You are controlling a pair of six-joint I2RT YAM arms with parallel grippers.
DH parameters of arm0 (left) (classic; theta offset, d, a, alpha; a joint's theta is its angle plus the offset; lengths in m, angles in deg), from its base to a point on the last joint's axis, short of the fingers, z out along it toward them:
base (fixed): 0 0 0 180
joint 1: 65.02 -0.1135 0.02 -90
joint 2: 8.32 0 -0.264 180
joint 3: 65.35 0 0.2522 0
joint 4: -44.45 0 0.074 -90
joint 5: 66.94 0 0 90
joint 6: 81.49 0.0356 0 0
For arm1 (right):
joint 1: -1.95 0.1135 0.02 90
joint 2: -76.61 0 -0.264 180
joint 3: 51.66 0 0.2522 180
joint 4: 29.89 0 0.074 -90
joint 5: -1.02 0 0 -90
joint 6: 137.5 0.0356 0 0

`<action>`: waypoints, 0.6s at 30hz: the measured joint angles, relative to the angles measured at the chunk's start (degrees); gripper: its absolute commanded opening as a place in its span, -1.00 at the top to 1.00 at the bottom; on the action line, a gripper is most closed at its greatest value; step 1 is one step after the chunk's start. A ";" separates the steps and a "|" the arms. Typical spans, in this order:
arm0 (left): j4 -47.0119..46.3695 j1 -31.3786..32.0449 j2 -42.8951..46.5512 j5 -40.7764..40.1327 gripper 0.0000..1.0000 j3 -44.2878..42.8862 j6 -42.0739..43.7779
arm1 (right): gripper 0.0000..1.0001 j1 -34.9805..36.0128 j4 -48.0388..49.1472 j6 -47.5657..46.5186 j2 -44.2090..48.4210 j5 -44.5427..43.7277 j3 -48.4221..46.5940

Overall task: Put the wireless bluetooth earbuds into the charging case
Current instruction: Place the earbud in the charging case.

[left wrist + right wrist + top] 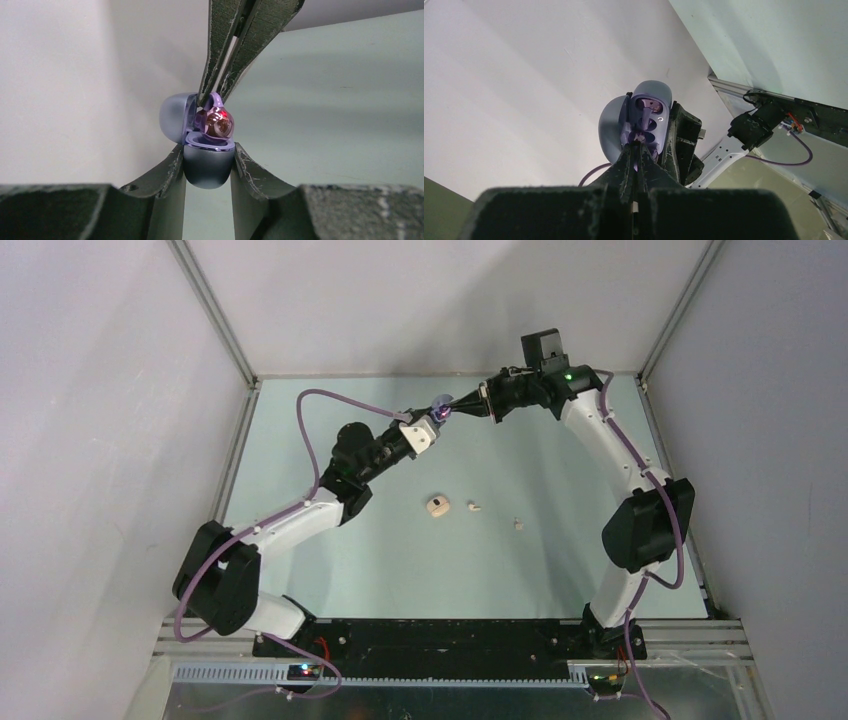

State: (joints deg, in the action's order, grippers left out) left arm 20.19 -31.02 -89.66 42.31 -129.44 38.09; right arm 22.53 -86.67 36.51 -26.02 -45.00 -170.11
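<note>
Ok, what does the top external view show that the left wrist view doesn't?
Only top external: a small beige block and two tiny white earbuds lying on the pale green table. Only left wrist: a red light glowing on the lavender earbud that the shut right end effector pinches. Both: the open blue-grey charging case clamped in the left end effector, the right end effector meeting it.

A pale green table (330,570) sits enclosed by plain white walls (100,390) and aluminium corner posts (214,315).
</note>
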 measured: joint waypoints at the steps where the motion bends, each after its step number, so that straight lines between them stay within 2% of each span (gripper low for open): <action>1: -0.02 0.00 0.00 -0.15 1.00 0.00 0.07 | 1.00 0.04 -0.02 0.00 0.00 -0.11 -0.02; 15: -0.31 1.38 0.02 -4.09 1.00 0.42 0.52 | 1.00 2.58 -3.06 1.29 0.02 -6.54 -0.94; 18: -0.68 1.38 0.11 -4.26 1.00 0.83 0.90 | 0.59 2.95 -3.43 1.44 0.02 -7.69 -1.25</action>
State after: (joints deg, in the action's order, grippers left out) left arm 19.51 -29.65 -89.55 38.05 -128.61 38.99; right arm 25.48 -90.10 37.95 -26.00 -52.69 -171.35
